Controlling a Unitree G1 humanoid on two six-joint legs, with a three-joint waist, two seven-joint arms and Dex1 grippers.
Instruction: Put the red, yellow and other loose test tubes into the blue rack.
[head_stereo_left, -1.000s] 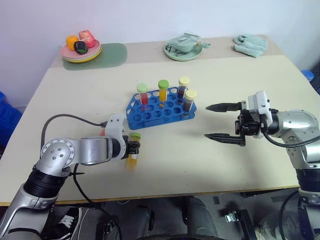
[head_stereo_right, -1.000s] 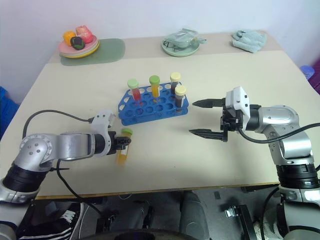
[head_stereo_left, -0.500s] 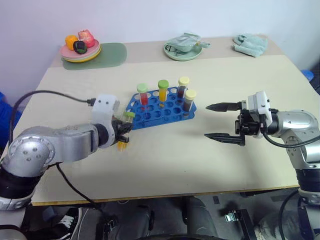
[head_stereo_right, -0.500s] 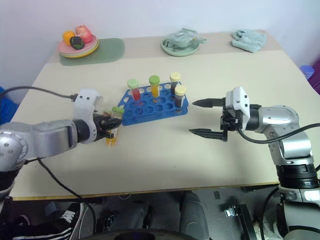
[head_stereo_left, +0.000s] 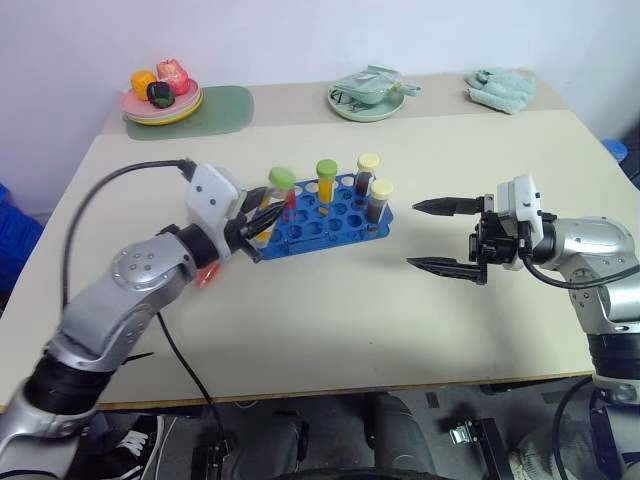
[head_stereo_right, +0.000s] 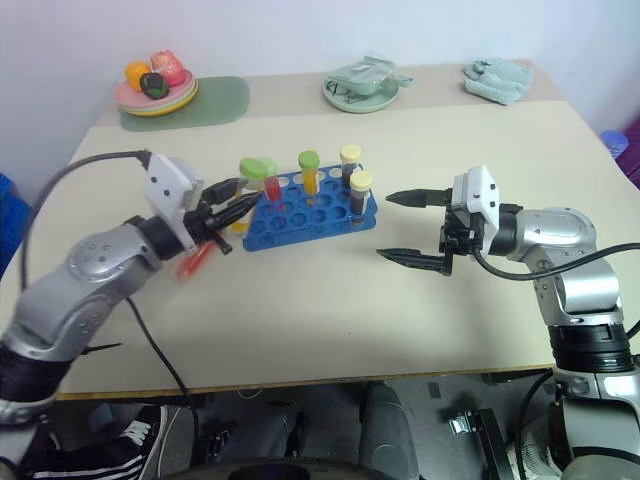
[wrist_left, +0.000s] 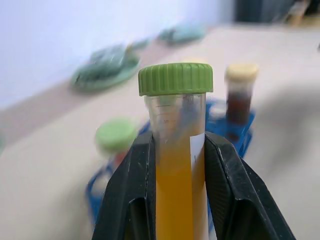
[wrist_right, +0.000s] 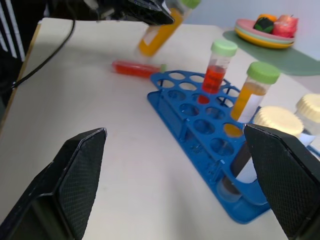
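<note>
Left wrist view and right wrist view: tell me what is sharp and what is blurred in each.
Left wrist view: the held yellow tube and its green cap are sharp between the left tool fingers; the blue rack and table behind are out of focus. Right wrist view: the blue rack is crisp, the yellow tube smeared, the near right tool fingers sharp.

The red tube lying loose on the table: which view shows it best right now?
The right wrist view: the red tube lies in full length on the table beside the blue rack, below the left gripper and its yellow tube. In the head views, the left arm hides part of it.
</note>
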